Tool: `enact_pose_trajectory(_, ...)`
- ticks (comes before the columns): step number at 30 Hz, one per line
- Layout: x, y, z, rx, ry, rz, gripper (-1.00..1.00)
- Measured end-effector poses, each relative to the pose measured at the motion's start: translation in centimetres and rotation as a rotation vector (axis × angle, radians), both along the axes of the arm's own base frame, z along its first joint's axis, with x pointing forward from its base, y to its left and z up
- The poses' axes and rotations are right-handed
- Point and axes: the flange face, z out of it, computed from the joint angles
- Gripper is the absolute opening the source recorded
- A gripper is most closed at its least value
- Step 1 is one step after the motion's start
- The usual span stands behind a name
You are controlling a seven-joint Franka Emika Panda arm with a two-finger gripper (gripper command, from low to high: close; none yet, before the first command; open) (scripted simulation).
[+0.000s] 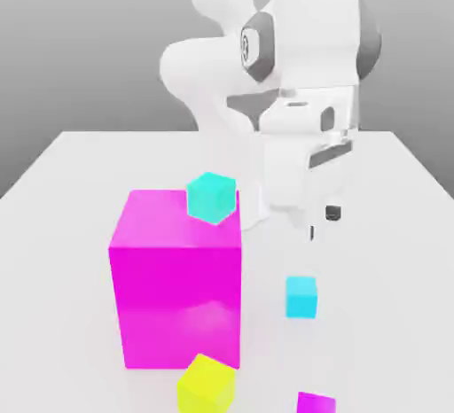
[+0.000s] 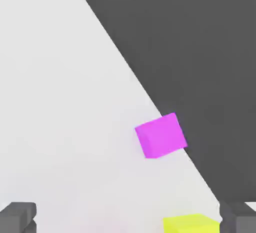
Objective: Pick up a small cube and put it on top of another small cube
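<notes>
Trouble is most likely to come from a wrong pick, since the table [image 1: 80, 163] carries several cubes in similar colours. Going left to right in the exterior view: a big magenta cube [image 1: 176, 287] sits at about seven o'clock from the picture's centre, with a yellow cube [image 1: 206, 385] just in front of it and a turquoise cube [image 1: 211, 197] behind its top edge. That greener, larger one could be mistaken for the target. The small blue cube [image 1: 301, 297] rests on the table at about five o'clock, apart from the rest, and a small magenta cube [image 1: 315, 402] lies nearer the front edge.

The claw [image 1: 321, 222] hangs above the table, behind the small blue cube, so a straight descent from here would land short of it. In the hand view its fingers [image 2: 18, 218] stand wide apart, holding nothing and touching nothing.
</notes>
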Motion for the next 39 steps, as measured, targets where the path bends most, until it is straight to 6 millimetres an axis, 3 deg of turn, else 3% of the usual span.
enact_pose_trajectory(6, -6.5, 0.8, -9.0, -0.066, 0.152, 0.312, 0.0)
enact_pose_trajectory(14, -7.1, 0.8, -15.4, -0.073, 0.165, 0.34, 0.0)
enact_pose_trajectory(15, -7.2, 0.7, -15.9, -0.072, 0.166, 0.341, -1.0)
enact_pose_trajectory(21, -7.2, 0.7, -16.1, -0.072, 0.168, 0.341, -1.0)
enact_pose_trajectory(30, -7.1, 0.8, -10.2, -0.073, 0.167, 0.341, -1.0)
enact_pose_trajectory(39, -2.2, -2.4, -0.9, -0.074, 0.164, 0.148, -1.0)
